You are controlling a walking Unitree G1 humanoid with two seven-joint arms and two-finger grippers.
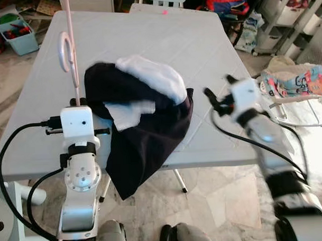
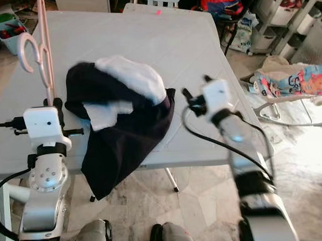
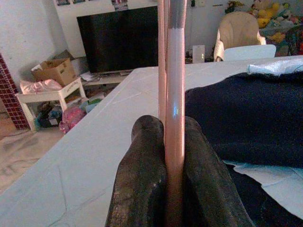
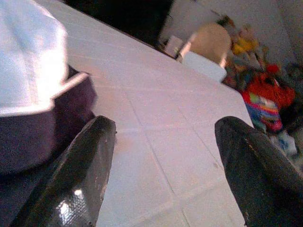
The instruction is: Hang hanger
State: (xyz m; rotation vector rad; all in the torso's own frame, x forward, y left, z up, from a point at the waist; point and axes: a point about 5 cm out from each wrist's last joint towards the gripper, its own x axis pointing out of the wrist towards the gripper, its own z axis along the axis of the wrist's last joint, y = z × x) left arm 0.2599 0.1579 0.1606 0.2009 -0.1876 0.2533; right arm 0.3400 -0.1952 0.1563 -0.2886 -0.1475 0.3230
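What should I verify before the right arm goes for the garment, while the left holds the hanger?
1. Hanger grip: ok. The left gripper is shut on the pink hanger, which stands upright.
2. Right gripper ready: ok. The right gripper is open and holds nothing.
3. Right gripper position: not ok yet. It hangs above the table, beside the dark garment, not touching it.
4. Garment stable: not ok. Part of it drapes over the table's near edge.
5. Neck opening findable: cannot tell. The garment is bunched, with white fabric on top.
6. Right arm steady: not ok yet. It looks blurred.
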